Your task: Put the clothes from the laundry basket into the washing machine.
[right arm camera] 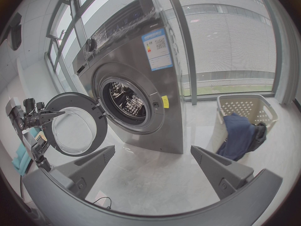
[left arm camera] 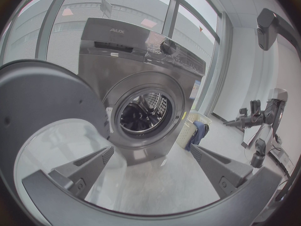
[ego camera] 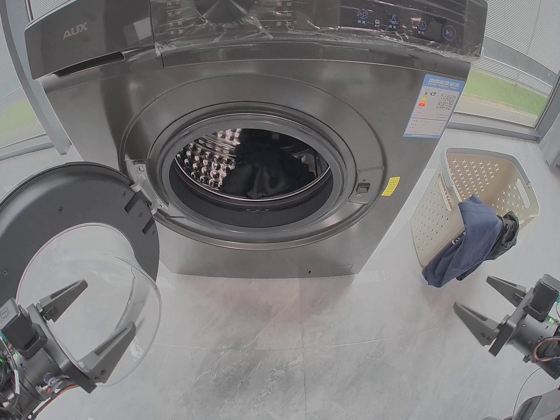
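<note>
Head view, left gripper point(ego camera: 109, 304), right gripper point(ego camera: 472, 291), jaws spread wide, empty

This looks like a test room in a modern commercial building, not a home laundry. Straight ahead of the left pincer point(ego camera: 109, 304) and right pincer point(ego camera: 473, 292), the washing machine point(ego camera: 251, 88) stands free on a bare grey stone-look floor point(ego camera: 303, 333). Wrapping film point(ego camera: 303, 7) still covers its control panel, and an energy label point(ego camera: 434, 106) is stuck on its front. Beyond it, floor-to-ceiling windows point(right arm camera: 219, 32) face a louvred building point(right arm camera: 244, 57) and a strip of grass point(right arm camera: 232, 88). The wall point(left arm camera: 247, 72) is plain white. A laundry basket point(ego camera: 513, 176) sits on the floor just ahead of the right pincer.
</note>
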Controlling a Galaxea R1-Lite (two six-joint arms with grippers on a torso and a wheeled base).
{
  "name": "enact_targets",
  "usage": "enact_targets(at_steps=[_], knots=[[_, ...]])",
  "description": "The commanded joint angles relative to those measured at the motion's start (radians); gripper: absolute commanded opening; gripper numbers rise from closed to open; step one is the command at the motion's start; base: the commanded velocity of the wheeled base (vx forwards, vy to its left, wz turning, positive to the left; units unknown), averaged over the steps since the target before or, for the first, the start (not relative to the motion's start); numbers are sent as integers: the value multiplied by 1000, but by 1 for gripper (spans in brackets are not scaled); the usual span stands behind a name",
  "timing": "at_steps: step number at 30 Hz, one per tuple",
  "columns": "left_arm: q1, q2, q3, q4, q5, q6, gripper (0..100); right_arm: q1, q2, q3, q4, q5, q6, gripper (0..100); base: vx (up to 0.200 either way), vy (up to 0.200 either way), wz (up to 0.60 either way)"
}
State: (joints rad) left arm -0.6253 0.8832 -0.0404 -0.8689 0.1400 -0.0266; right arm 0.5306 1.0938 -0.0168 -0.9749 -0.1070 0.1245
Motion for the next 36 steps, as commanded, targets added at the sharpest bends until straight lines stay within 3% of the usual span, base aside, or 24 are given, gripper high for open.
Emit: enact_targets(at_steps=[1, 5, 7, 10, 12, 15, 16, 19, 20, 22, 23, 31, 33, 36], knots=[[144, -397, 30, 324, -2, 5, 100, -187, -442, 17, 282, -31, -20, 100, 0, 0, 0], [223, -573, 11, 527, -3, 28, 100, -330, -675, 12, 486, -19, -98, 100, 0, -200, 0], [271, -668, 13, 610, -10, 36, 100, -394, -809, 6, 593, 12, -109, 100, 0, -200, 0], [326, -737, 22, 660, -30, 36, 100, -448, -934, -2, 729, 24, -111, 100, 0, -200, 0], [358, -768, 27, 674, -49, 31, 100, -475, -1009, -3, 823, 26, -109, 100, 0, -200, 0], [401, -793, 39, 693, -60, 14, 100, -532, -1092, 11, 940, 75, -105, 100, 0, -67, 0], [412, -791, 39, 708, -59, -6, 100, -537, -1094, 17, 963, 86, -100, 100, 0, 0, 0], [457, -790, 39, 714, -59, -27, 100, -534, -1094, 15, 967, 84, -97, 100, 0, 0, 0], [524, -791, 40, 732, -53, -29, 100, -535, -1094, 15, 966, 84, -97, 100, 0, 0, 0], [587, -808, 40, 783, -49, -22, 100, -537, -1094, 17, 964, 84, -97, 100, 0, 0, 0], [642, -860, 40, 834, -68, -19, 100, -537, -1094, 17, 964, 82, -97, 100, 0, 0, 0], [625, -877, 40, 844, -80, -22, 100, -534, -1094, 17, 966, 89, -100, 100, 0, 0, 0], [624, -877, 39, 870, -106, 24, 100, -532, -1094, 17, 967, 92, -105, 100, 0, 0, 0], [624, -877, 39, 872, -126, 39, 100, -534, -1094, 17, 969, 102, -124, 100, 0, 0, 0]])
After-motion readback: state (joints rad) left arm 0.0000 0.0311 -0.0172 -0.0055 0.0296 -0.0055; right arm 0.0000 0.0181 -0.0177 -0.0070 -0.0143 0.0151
